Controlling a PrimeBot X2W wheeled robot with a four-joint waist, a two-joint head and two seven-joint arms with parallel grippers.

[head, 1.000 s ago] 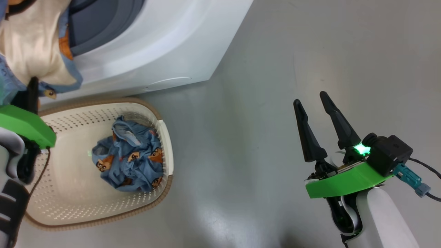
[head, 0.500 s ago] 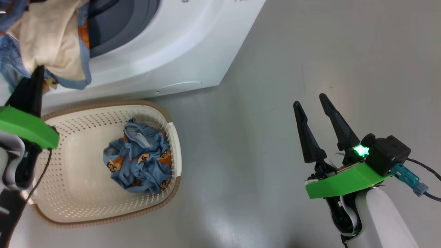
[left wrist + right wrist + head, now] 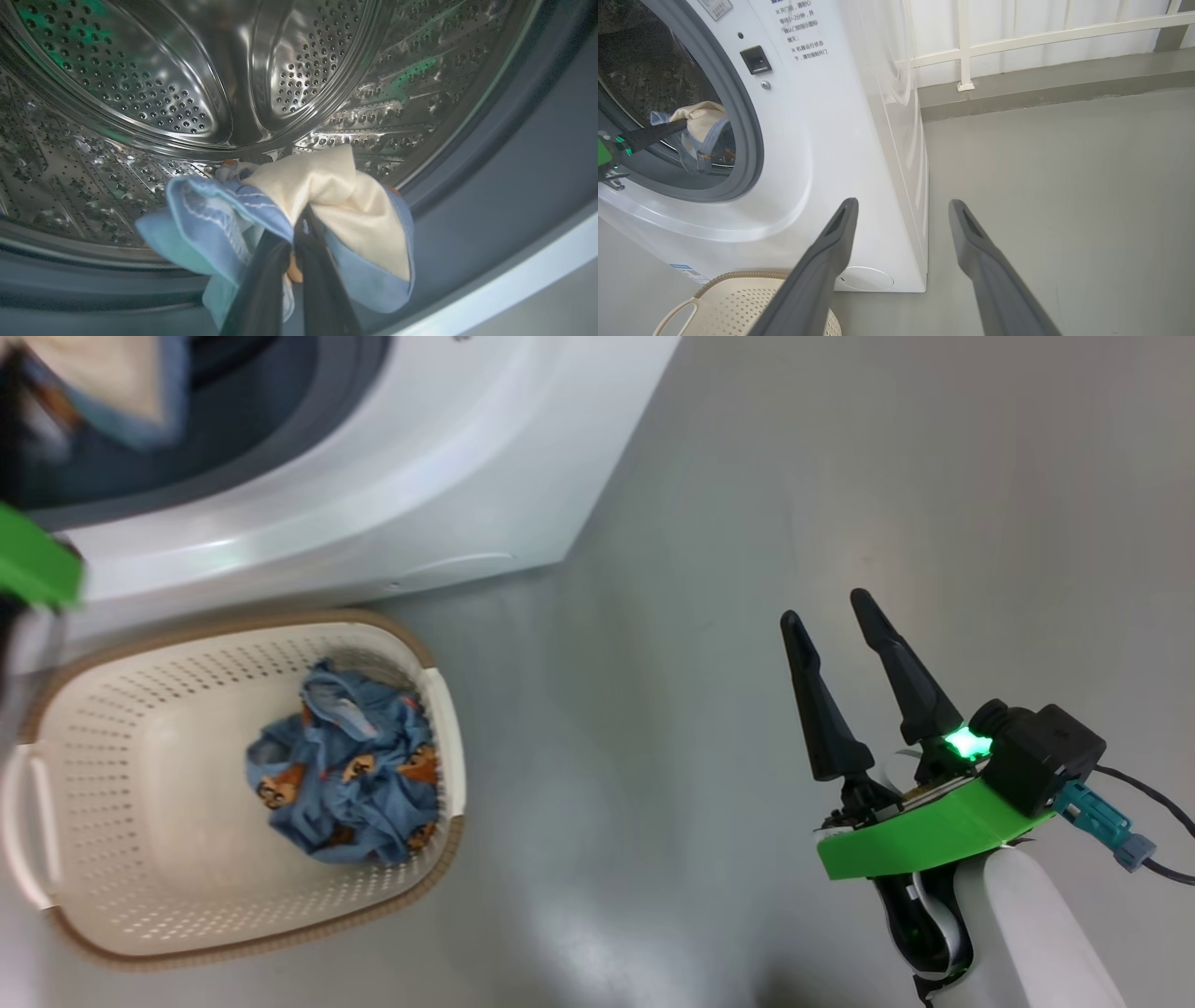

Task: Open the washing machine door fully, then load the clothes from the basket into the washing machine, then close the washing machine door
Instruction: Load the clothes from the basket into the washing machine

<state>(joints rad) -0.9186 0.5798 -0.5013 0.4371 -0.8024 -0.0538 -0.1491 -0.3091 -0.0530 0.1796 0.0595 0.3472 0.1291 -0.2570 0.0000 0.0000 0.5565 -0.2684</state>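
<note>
Smooth grey floor (image 3: 709, 616); left fingers (image 3: 261, 289) pinch soft blue-cream garment (image 3: 336, 196) before perforated steel drum (image 3: 140, 93); right fingers (image 3: 822, 719) spread.

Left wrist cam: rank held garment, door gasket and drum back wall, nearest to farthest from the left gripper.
1. Garment: pinched in the left gripper, at the fingertips.
2. Gasket: grey ring, below and to the right.
3. Drum back wall: deepest, top centre.

My right gripper (image 3: 902, 201) stands open before the washing machine (image 3: 822, 154). My left gripper (image 3: 681, 124) pinches a garment (image 3: 705, 116) inside its opening, above the basket (image 3: 733, 298).
</note>
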